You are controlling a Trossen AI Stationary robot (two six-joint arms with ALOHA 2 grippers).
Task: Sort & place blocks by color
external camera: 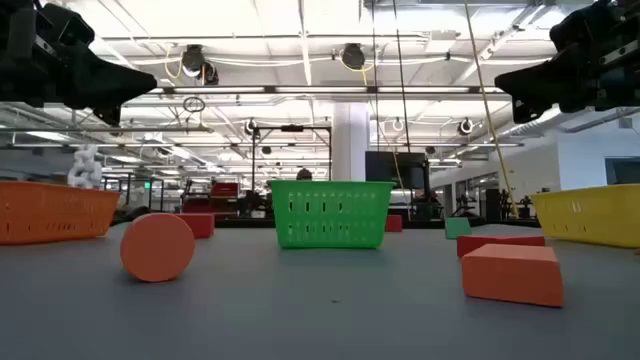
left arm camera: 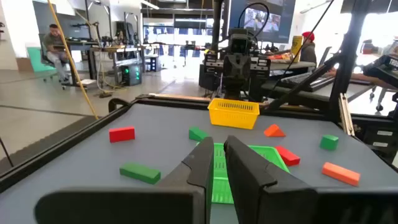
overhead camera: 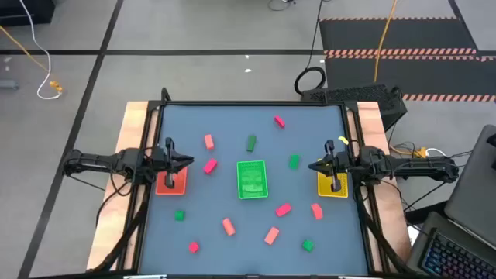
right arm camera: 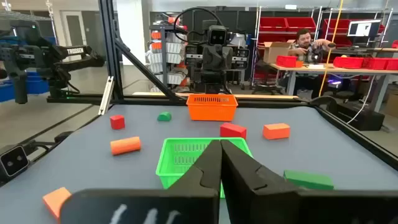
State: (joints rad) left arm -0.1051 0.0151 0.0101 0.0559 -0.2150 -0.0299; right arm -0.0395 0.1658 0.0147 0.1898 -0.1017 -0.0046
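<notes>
Left gripper (overhead camera: 186, 162): fingers together, empty, above orange tray (overhead camera: 171, 181).
Right gripper (overhead camera: 313, 167): closed, empty, above yellow tray (overhead camera: 333, 186).
Blocks (overhead camera: 210, 166): scattered around green tray (overhead camera: 252, 179).

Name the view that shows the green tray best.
The high view: the green tray lies whole at the table's middle, its inside seen from above. The low view shows only one slotted side. Both wrist views catch it partly hidden behind the fingers.
</notes>
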